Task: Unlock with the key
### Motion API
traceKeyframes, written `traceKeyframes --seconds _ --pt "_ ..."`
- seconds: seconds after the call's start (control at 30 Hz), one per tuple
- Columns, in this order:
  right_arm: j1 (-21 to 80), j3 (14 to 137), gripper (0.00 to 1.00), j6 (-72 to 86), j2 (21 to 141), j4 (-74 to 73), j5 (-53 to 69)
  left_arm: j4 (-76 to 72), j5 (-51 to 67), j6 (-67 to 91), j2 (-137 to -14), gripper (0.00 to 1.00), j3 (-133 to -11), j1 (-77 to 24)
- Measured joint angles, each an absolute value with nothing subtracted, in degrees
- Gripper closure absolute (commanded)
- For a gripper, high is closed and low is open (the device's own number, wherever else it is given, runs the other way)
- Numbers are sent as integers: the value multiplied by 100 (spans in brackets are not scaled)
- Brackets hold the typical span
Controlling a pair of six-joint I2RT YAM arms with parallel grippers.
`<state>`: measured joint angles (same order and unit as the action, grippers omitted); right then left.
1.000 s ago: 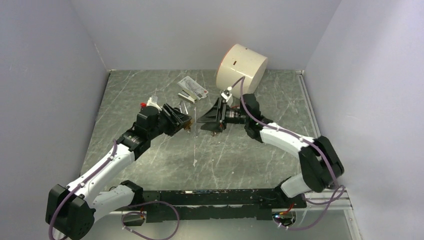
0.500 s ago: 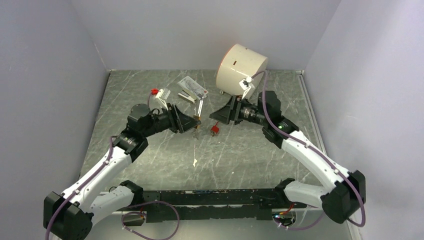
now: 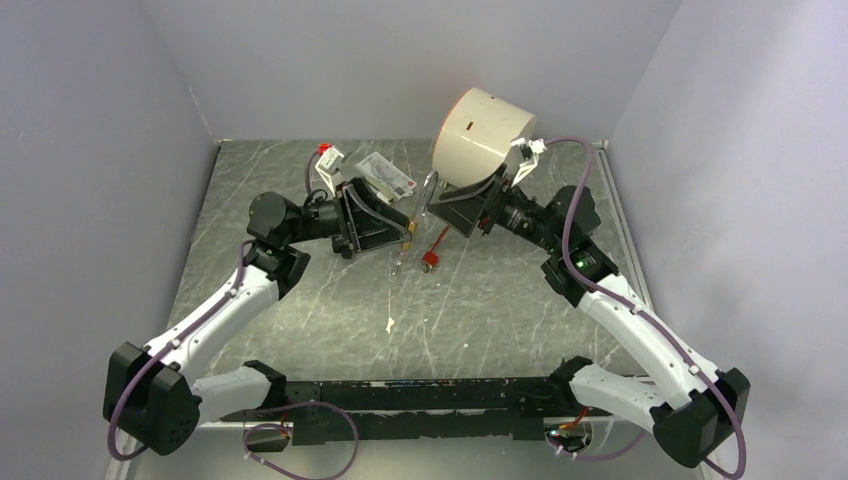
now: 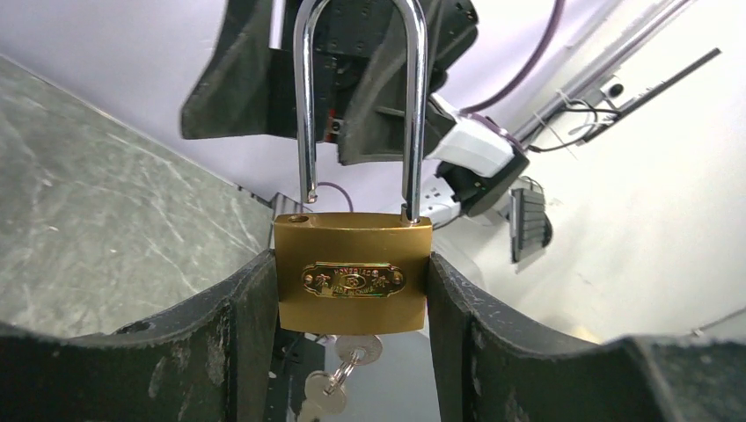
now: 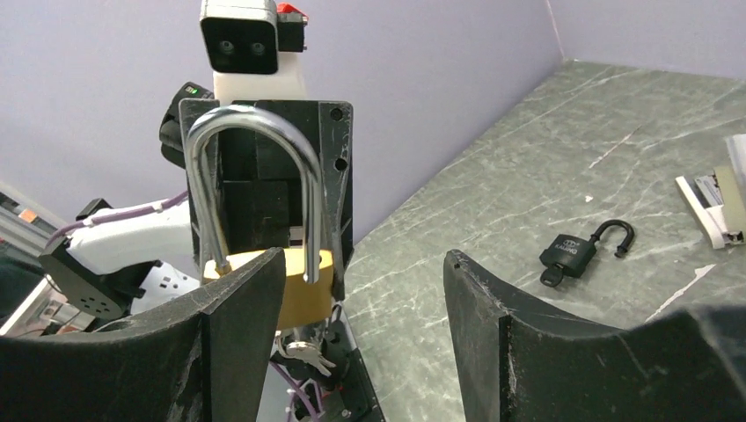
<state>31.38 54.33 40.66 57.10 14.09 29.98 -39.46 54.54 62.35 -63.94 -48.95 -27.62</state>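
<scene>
The left gripper (image 4: 349, 272) pinches the brass padlock (image 4: 354, 281), keys (image 4: 347, 369) dangling beneath it, while the right gripper (image 5: 362, 264) gapes wide facing its sprung shackle (image 4: 413, 105).

The padlock (image 4: 353, 283) in my left gripper (image 4: 352, 303) has a yellow brass body, smooth with a soft sheen, and an embossed oval badge. Its shackle (image 4: 413, 105) is polished silver metal, mirror-bright. The 2 keys (image 4: 359, 350) under it are duller silvery metal. My fingers (image 4: 251, 334) are matt black plastic, finely grained and scuffed pale at the edges. The table (image 5: 528, 158) looks like grey-green stone veined white, with a low gloss. The small padlock (image 5: 576, 252) on it is matt black. The drum (image 3: 485, 137) is smooth matt cream.
</scene>
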Motion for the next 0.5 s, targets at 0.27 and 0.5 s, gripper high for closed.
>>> traceKeyframes --seconds 0.27,0.5 --pt "3138 5586 43 4327 6104 1804 3332 -4713 5795 6879 -6702 83 -4901 -2762" --pt "3138 5719 70 4569 6278 1984 3544 -4665 5867 6803 -6692 85 -4901 -2762"
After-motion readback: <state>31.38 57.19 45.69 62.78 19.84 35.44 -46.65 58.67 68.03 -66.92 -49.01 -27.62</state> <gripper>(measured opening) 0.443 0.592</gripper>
